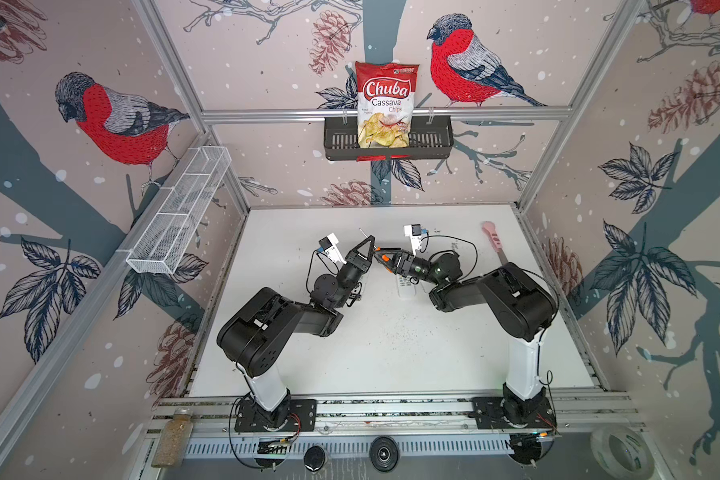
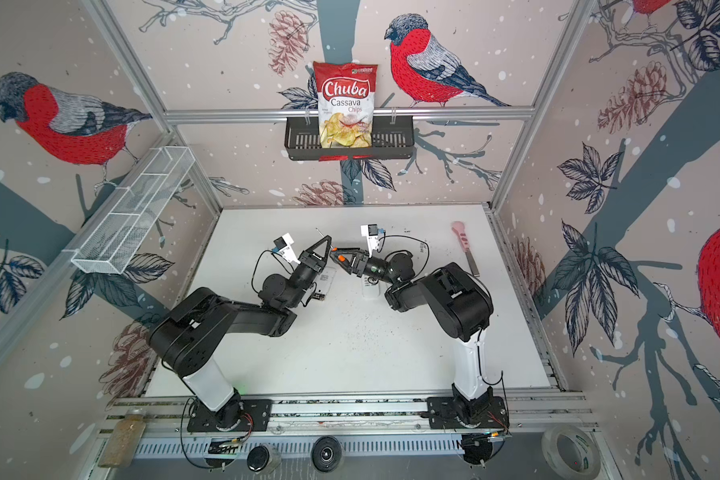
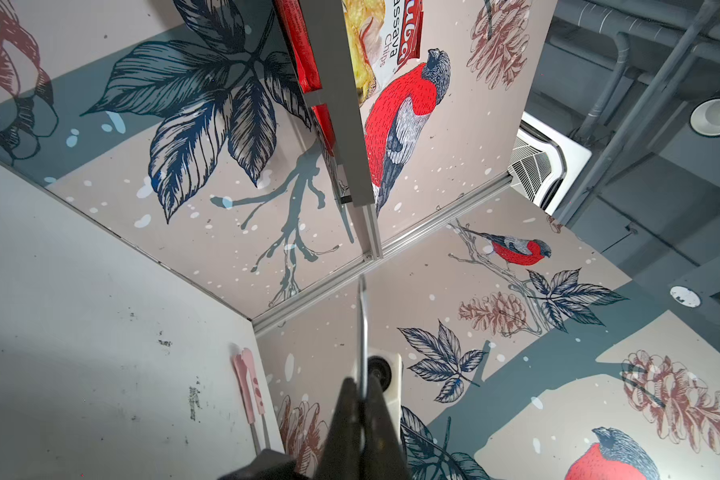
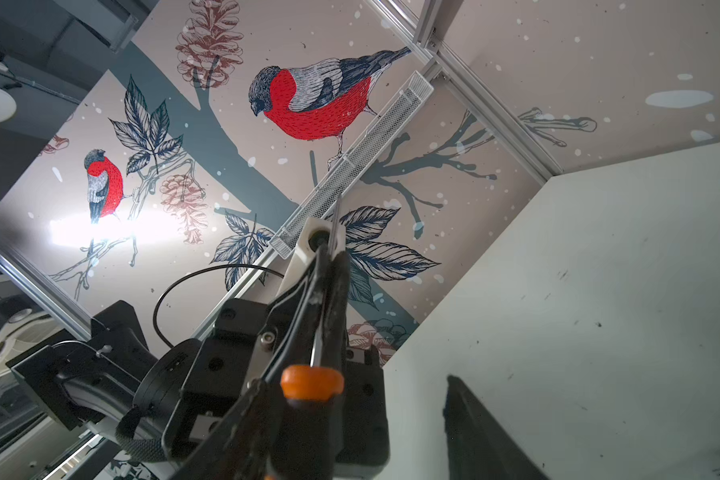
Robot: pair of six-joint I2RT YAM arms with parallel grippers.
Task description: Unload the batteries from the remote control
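Both grippers meet in mid-air above the middle of the table. My left gripper [image 1: 371,240] [image 2: 327,240] [image 3: 362,388] is shut on the thin metal shaft of the orange-and-black screwdriver [image 1: 384,258] [image 2: 340,258] [image 4: 312,384]. My right gripper [image 1: 385,262] [image 2: 344,261] [image 4: 354,384] stands open round the handle. One finger lies against it and the other is well apart. The white remote control [image 1: 406,289] [image 2: 371,289] lies on the table, partly hidden under the right arm. A few small dark pieces [image 2: 317,296], possibly the batteries, lie beside the left arm.
A pink-handled knife [image 1: 493,241] [image 2: 461,237] [image 3: 248,382] lies at the table's [image 1: 391,353] back right. On the back wall a black basket [image 1: 341,143] holds a chips bag [image 1: 385,104]. A white mesh basket [image 1: 179,212] hangs on the left wall.
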